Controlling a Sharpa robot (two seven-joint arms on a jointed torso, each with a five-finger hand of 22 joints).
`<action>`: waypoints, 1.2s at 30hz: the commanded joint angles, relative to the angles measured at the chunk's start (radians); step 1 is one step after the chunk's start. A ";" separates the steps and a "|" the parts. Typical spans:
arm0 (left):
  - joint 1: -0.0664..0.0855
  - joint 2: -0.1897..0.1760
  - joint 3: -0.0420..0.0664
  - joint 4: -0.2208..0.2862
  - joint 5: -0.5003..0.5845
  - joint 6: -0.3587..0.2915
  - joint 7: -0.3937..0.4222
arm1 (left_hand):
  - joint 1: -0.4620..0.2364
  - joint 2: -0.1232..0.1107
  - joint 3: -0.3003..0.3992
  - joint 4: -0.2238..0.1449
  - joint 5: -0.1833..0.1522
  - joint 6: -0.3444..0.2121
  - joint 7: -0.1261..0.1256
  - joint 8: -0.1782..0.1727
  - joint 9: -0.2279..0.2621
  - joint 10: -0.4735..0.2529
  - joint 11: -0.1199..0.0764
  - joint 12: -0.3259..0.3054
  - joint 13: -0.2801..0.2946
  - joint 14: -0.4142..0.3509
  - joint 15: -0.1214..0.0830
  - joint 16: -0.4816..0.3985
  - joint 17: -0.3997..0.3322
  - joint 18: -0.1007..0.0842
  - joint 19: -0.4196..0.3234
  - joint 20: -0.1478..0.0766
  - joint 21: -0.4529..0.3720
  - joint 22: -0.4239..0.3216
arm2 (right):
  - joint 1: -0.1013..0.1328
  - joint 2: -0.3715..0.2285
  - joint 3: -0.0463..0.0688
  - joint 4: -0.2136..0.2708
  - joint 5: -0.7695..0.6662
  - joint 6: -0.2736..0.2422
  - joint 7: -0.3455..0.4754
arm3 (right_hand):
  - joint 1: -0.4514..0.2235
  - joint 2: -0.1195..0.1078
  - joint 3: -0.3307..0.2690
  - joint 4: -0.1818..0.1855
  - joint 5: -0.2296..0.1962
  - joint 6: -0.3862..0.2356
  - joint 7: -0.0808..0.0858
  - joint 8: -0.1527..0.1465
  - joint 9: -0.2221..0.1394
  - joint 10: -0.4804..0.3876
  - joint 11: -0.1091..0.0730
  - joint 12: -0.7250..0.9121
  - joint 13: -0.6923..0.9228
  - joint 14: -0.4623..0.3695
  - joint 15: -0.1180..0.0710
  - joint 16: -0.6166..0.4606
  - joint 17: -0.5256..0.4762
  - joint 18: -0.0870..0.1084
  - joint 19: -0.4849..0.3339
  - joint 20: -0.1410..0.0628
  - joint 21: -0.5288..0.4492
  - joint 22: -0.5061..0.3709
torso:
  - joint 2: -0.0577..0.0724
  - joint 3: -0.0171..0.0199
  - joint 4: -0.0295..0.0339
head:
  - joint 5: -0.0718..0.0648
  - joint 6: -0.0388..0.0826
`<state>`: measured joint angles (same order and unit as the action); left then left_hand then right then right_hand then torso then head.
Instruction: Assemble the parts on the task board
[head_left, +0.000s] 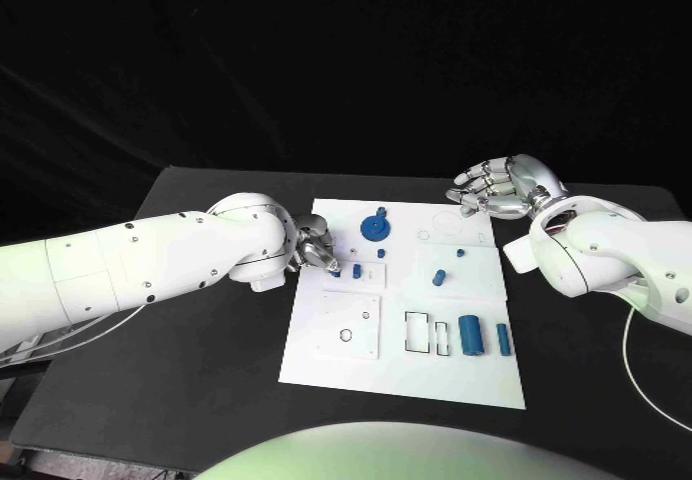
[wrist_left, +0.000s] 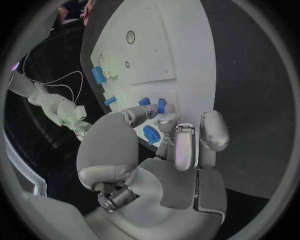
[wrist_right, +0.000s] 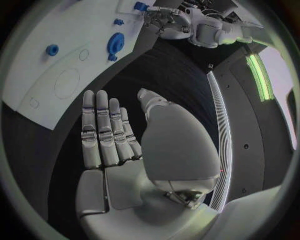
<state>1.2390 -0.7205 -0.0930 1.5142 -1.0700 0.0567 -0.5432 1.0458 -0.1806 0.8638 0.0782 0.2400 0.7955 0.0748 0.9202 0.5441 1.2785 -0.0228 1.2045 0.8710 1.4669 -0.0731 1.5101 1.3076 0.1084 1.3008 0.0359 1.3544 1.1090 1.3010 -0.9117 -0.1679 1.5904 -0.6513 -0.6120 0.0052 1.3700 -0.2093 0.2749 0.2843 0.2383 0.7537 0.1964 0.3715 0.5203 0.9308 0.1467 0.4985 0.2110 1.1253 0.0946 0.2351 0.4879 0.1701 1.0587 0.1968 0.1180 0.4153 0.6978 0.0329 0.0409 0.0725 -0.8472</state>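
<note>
The white task board (head_left: 411, 370) lies in the middle of the table. My left hand (head_left: 315, 248) is low over the board's left edge, and its fingertips (wrist_left: 169, 121) pinch a small blue part (head_left: 335, 268) (wrist_left: 144, 101). A second small blue peg (head_left: 356, 270) (wrist_left: 161, 105) stands right beside it. A blue disc (head_left: 375, 228) (wrist_left: 151, 134) (wrist_right: 115, 42) lies just beyond the hand. My right hand (head_left: 498, 188) (wrist_right: 109, 132) hovers over the board's far right corner, fingers half curled and close together, holding nothing.
More blue parts stand on the board: a small peg (head_left: 438, 277) mid-right, a thick cylinder (head_left: 470, 335) and a thin one (head_left: 502, 338) near the right front. A raised white plate (head_left: 349, 325) sits at the left front. Black table (head_left: 216, 380) surrounds the board.
</note>
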 joint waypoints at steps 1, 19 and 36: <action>-0.004 0.004 -0.001 0.002 -0.004 0.013 -0.003 | -0.006 0.006 0.149 -0.154 0.008 0.024 -0.019 0.003 0.001 0.005 0.002 0.006 0.001 0.065 -0.005 0.003 0.104 -0.010 0.007 -0.002 0.005 -0.001 | -0.001 0.001 0.000 0.001 -0.004 0.009 0.011 | 0.002 0.006 -0.005 0.000 0.000 -0.009 0.023 0.006 -0.001 -0.001 0.005 -0.002 -0.001 0.001 0.001 -0.006 -0.001 0.012 0.002 0.006 -0.004 -0.001 | 0.000 0.0003 0.0002 | -0.001 0.000; -0.005 0.004 -0.001 0.004 0.005 0.037 -0.006 | -0.016 0.004 0.143 -0.153 0.024 0.028 -0.020 0.006 0.000 0.018 0.001 0.018 0.021 0.065 -0.006 0.003 0.104 -0.011 0.008 -0.002 0.006 0.000 | -0.001 0.000 0.000 0.001 -0.004 0.010 0.010 | 0.002 0.006 -0.005 0.000 0.000 -0.009 0.023 0.006 -0.001 -0.001 0.005 -0.002 -0.001 0.001 0.001 -0.006 -0.001 0.012 0.002 0.006 -0.004 -0.001 | 0.001 0.0000 -0.0003 | -0.002 -0.003; -0.005 0.019 -0.001 -0.007 0.014 0.037 0.004 | -0.046 0.017 0.080 -0.119 0.008 0.043 -0.033 0.007 -0.009 0.045 -0.008 0.038 0.057 0.066 -0.010 0.003 0.105 -0.012 0.010 -0.005 0.004 0.004 | -0.001 -0.002 0.000 0.004 -0.005 0.007 0.013 | 0.001 0.006 -0.005 0.000 0.000 -0.009 0.023 0.007 -0.002 0.000 0.005 -0.001 -0.005 0.002 0.001 -0.008 -0.002 0.012 0.003 0.006 -0.005 -0.004 | 0.001 0.0002 0.0003 | -0.005 -0.004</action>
<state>1.2386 -0.7073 -0.0914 1.5038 -1.0713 0.0680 -0.5485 1.0006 -0.1727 0.8471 0.0614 0.2517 0.8171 0.0675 0.9293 0.5355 1.3176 -0.0303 1.2392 0.9280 1.4632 -0.0767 1.5101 1.3075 0.1085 1.3044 0.0322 1.3543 1.1127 1.3008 -0.9136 -0.1679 1.5928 -0.6509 -0.6121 0.0068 1.3700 -0.2093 0.2749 0.2843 0.2383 0.7537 0.1964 0.3715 0.5196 0.9309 0.1467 0.4985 0.2071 1.1254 0.0946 0.2291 0.4868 0.1701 1.0587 0.1968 0.1180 0.4125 0.6985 0.0334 0.0409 0.0679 -0.8510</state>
